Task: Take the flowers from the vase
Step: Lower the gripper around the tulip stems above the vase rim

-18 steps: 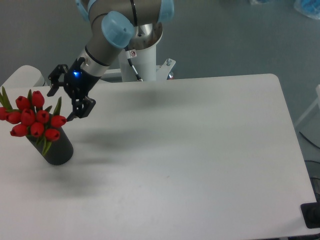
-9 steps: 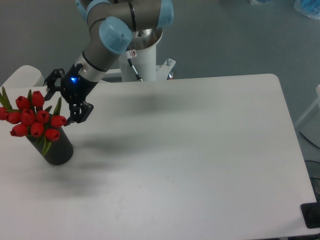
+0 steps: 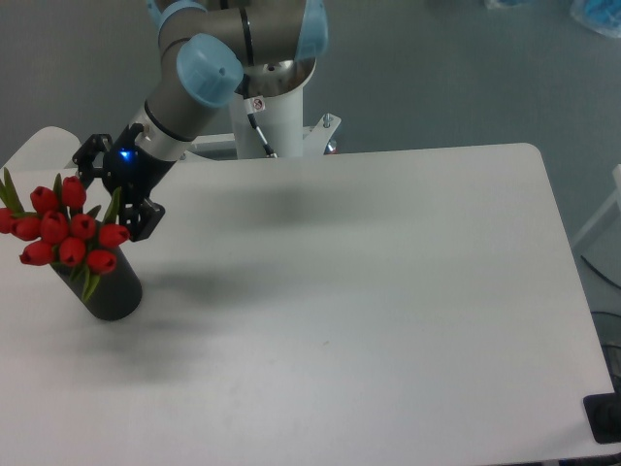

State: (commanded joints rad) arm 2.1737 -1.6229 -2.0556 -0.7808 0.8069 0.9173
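Gripper spread wide, holding nothing, right at top of flowers. Flowers below it, seated in vase. Grasp and lift not yet done.

red flowers (leaning left), in black vase

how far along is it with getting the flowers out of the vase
Early stage. Done: the gripper has come up beside the red tulips, fingers spread open right by the rightmost bud. In hand: lining up on the bunch; nothing is gripped yet. Left: close on the tulips and lift them, since they sit in the black vase on the white table.
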